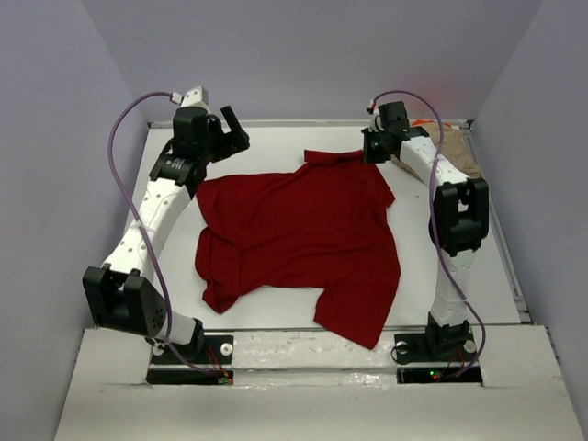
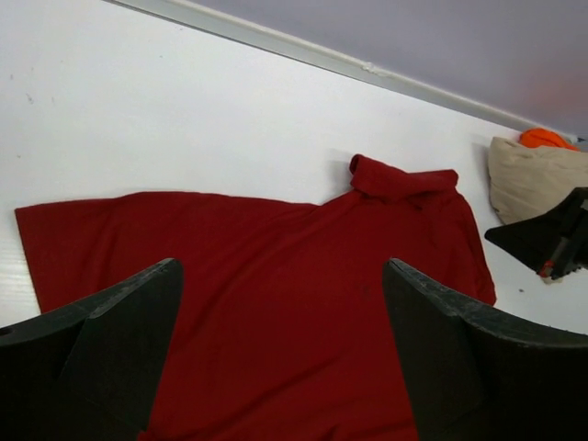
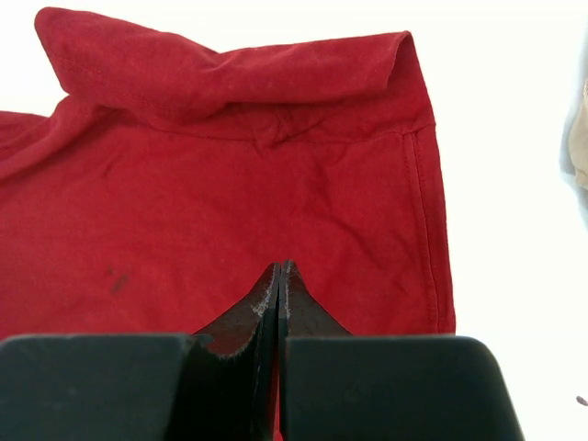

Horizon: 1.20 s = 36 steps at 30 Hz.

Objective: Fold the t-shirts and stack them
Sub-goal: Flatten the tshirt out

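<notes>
The dark red t-shirt lies spread and rumpled over the middle of the white table, one sleeve rolled over at its far end. My left gripper hovers open over the shirt's far left part, nothing between its fingers. At the rolled sleeve, my right gripper is shut, its tips over the red cloth with no fabric seen between them. The tan t-shirt sits bunched in the far right corner, a bit of orange fabric behind it.
Grey walls close in the table on three sides, with a raised rim along the far edge. The shirt's near corner reaches close to the front edge between the two arm bases. The right arm's gripper shows beside the tan bundle.
</notes>
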### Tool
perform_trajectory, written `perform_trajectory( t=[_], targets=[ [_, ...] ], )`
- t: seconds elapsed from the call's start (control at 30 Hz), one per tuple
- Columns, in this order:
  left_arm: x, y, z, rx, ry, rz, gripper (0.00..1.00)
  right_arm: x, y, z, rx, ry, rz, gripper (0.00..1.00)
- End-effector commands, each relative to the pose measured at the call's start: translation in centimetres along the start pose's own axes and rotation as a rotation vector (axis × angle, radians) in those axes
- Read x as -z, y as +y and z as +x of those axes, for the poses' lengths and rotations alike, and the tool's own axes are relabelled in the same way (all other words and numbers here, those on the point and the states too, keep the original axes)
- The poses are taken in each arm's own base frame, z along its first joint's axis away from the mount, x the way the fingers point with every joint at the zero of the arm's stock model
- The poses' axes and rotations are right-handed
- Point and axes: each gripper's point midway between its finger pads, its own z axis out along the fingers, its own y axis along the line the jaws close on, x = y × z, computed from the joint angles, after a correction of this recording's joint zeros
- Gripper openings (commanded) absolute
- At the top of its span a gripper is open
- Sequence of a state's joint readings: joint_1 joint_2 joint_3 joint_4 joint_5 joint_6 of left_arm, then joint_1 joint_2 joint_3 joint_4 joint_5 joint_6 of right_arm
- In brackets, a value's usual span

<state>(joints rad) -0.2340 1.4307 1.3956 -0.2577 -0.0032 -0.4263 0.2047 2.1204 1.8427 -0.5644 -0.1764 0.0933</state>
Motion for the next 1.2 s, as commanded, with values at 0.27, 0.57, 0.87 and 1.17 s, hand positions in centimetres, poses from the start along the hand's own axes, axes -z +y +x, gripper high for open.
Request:
perform_trajectory(
  t=[0.27, 0.57, 0.87, 1.17],
  targets=[
    [0.1, -0.9, -2.9, -0.033, -0.095, -0.031, 0.69, 1.8, -0.2, -2.5, 0.047, -0.096, 0.046, 0.00],
    [-5.3, 5.0, 4.8, -0.123, 0.179, -0.295, 0.68, -2.0, -1.6, -0.3, 0.027, -0.028, 0.082, 0.26],
    [-8.0, 4.9, 8.9, -0.105, 0.304, -0.247, 0.59, -3.8, -1.2, -0.4, 0.029, -0.013, 0.043, 0.00],
    [-7.8, 5.1, 8.1, -0.123, 0.286, -0.266, 0.56, -6.2, -1.7, -1.2, 0.038, -0.001, 0.026, 0.00]
  ],
)
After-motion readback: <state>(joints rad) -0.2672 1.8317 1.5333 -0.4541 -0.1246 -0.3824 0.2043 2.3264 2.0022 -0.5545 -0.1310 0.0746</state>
